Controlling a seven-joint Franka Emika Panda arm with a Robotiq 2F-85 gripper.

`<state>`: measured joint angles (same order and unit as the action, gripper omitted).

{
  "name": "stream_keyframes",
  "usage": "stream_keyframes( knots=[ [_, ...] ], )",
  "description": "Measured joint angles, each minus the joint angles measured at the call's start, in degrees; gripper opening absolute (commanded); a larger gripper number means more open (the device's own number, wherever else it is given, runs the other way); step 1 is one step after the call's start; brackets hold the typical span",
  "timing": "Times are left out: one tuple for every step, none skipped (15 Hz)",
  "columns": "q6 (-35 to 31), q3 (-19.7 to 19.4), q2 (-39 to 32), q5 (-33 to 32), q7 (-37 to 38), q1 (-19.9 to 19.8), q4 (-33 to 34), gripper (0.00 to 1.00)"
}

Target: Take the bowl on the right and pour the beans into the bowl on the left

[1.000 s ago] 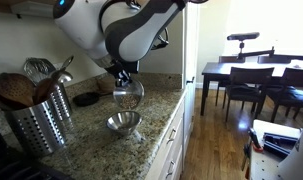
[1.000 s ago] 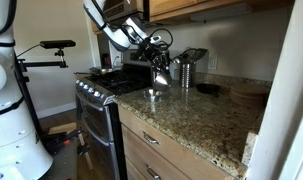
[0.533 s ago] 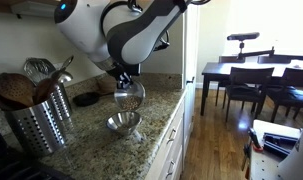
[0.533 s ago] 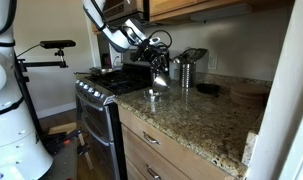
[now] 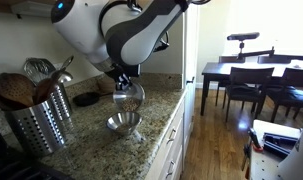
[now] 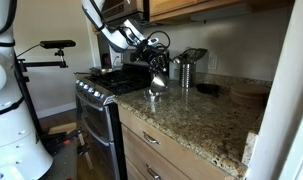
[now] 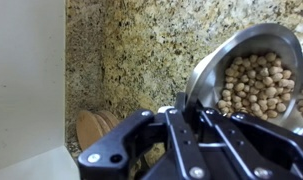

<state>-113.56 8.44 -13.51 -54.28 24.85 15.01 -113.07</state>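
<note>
My gripper is shut on the rim of a small steel bowl holding beans and keeps it tilted in the air. Right under it a second steel bowl stands on the granite counter. In an exterior view the held bowl hangs above the counter bowl. In the wrist view the held bowl is full of tan beans, gripped by my black jaws.
A steel utensil holder with wooden spoons stands on the granite counter near the stove. A dark pan lies behind. A steel canister stands by the wall. A dining table with chairs is beyond the counter edge.
The held bowl has tipped slightly further over the counter bowl; the gripper has barely shifted.
</note>
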Motion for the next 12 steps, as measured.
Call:
stream_keyframes(
  knots=[
    [0.0,0.2,0.1,0.2,-0.1,0.0,-0.2,0.07],
    [0.0,0.4,0.3,0.3,-0.1,0.0,-0.4,0.07],
    [0.0,0.6,0.6,0.4,-0.1,0.0,-0.6,0.07],
    [0.0,0.8,0.9,0.5,-0.1,0.0,-0.9,0.07],
    [0.0,1.0,1.2,0.6,-0.1,0.0,-1.2,0.07],
    [0.0,1.2,1.5,0.7,-0.2,0.0,-1.4,0.07],
    [0.0,1.5,1.7,0.7,-0.2,0.0,-1.6,0.07],
    [0.0,1.7,2.0,0.7,-0.2,0.0,-1.8,0.07],
    [0.0,2.0,2.3,0.7,-0.2,0.0,-2.0,0.07],
    [0.0,2.3,2.6,0.7,-0.2,0.0,-2.2,0.07],
    [0.0,2.7,2.7,0.7,-0.2,0.0,-2.3,0.07],
    [0.0,3.0,2.8,0.7,-0.3,0.0,-2.3,0.07]
  ],
)
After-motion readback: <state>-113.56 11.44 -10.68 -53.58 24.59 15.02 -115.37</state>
